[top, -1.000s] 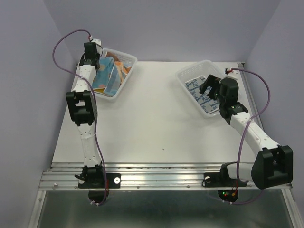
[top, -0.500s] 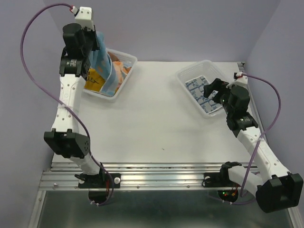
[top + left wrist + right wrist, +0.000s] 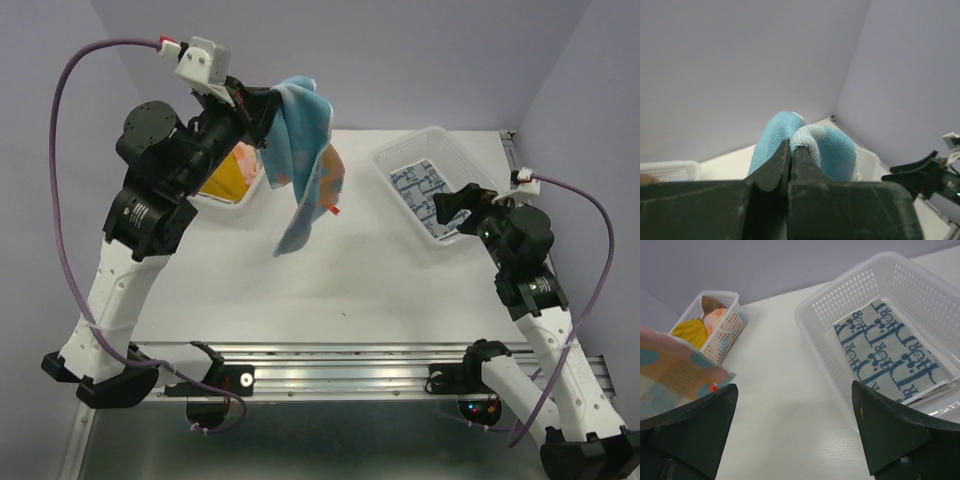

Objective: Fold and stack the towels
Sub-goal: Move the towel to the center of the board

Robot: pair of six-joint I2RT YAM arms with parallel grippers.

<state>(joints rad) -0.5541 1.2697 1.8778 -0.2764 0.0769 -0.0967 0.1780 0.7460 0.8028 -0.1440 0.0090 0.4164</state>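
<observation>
A light blue towel (image 3: 305, 165) with orange dots hangs in the air over the table, between the two baskets. My left gripper (image 3: 268, 105) is shut on its top edge. In the left wrist view the jaws (image 3: 790, 150) pinch a fold of the blue towel (image 3: 837, 150). A white towel with blue print (image 3: 424, 186) lies folded flat in the right basket (image 3: 400, 152). My right gripper (image 3: 463, 204) is open and holds nothing, just near of that basket. In the right wrist view the gripper (image 3: 794, 387) hovers over bare table beside the printed towel (image 3: 890, 360).
The left basket (image 3: 725, 332) at the back left holds a mustard towel (image 3: 690, 331), a pastel spotted towel (image 3: 716, 320) and a brown towel (image 3: 710, 302). The hanging towel's lower corner (image 3: 675, 372) shows at the right wrist view's left edge. Purple walls enclose the table (image 3: 330, 270).
The left arm has lifted the blue towel out of the left basket and swung it right, over the table. The right arm has drawn back from the right basket, still open.
</observation>
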